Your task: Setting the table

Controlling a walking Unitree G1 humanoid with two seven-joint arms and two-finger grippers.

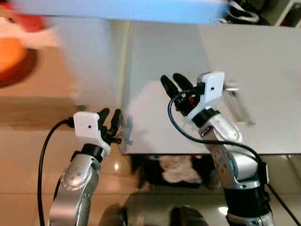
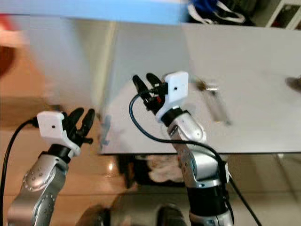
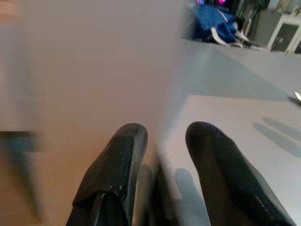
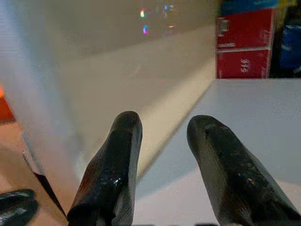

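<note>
A pale grey table [image 1: 263, 61] lies in front of me, and the picture is blurred. A piece of silver cutlery [image 1: 236, 100] lies on it, just right of my right gripper [image 1: 175, 84]. That gripper hovers open over the table's near part with nothing between its fingers [image 4: 110, 160]. My left gripper [image 1: 111, 117] is open and empty at the table's near left corner, low by the edge. Its fingers [image 3: 117, 165] point across the tabletop. A second small dark item [image 2: 294, 83] lies at the far right of the table.
A blurred orange and red shape [image 1: 13, 56] sits at the left on another table. A blue band [image 1: 117, 9] runs along the table's far side. Under the near edge lies a dark bin with cloth [image 1: 178, 169]. Red boxes [image 4: 244, 44] and a blue bag [image 3: 214, 26] stand beyond.
</note>
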